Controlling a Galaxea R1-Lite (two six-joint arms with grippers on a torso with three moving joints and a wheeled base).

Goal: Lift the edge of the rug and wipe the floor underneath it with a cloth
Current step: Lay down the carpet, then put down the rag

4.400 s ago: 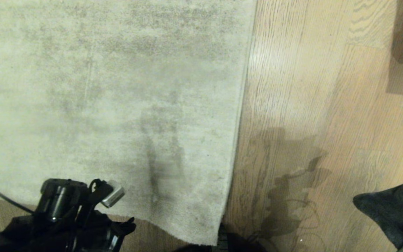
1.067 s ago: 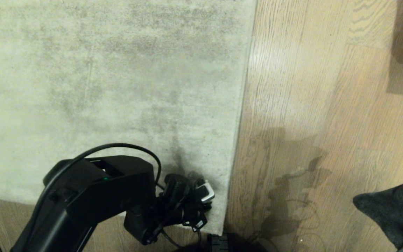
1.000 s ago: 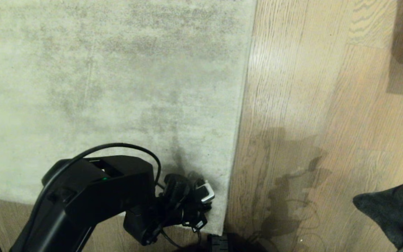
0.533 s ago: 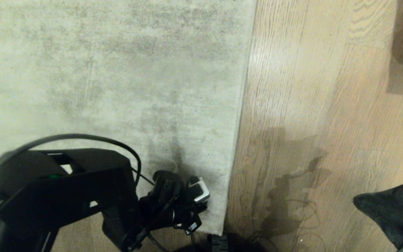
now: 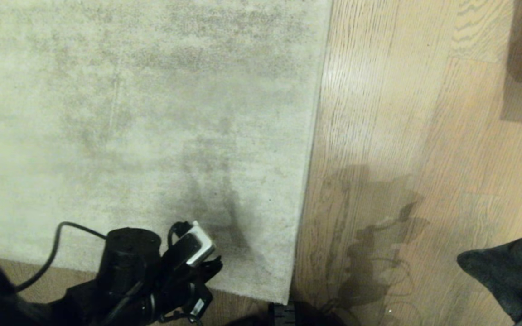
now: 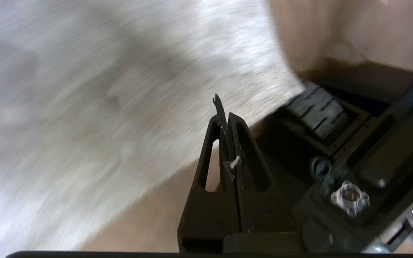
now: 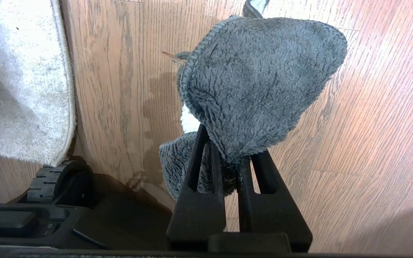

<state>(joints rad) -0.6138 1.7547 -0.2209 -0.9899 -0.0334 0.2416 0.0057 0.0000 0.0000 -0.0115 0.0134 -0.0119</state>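
Nearest, the left gripper (image 6: 224, 118) hangs over the rug's near corner, its black fingers pressed together with nothing between them but a fleck of lint. The right gripper (image 7: 229, 154) is clamped on the cloth (image 7: 260, 79), a fluffy grey looped-pile rag bunched above the floor (image 7: 127, 71), whose wood grain is wavy and slightly glossy. Only the right wrist view shows that grip; the head view shows just a dark flap of the cloth (image 5: 510, 271). Farther out, the rug edge (image 5: 313, 131) runs straight and lies flat, its pile short and mottled.
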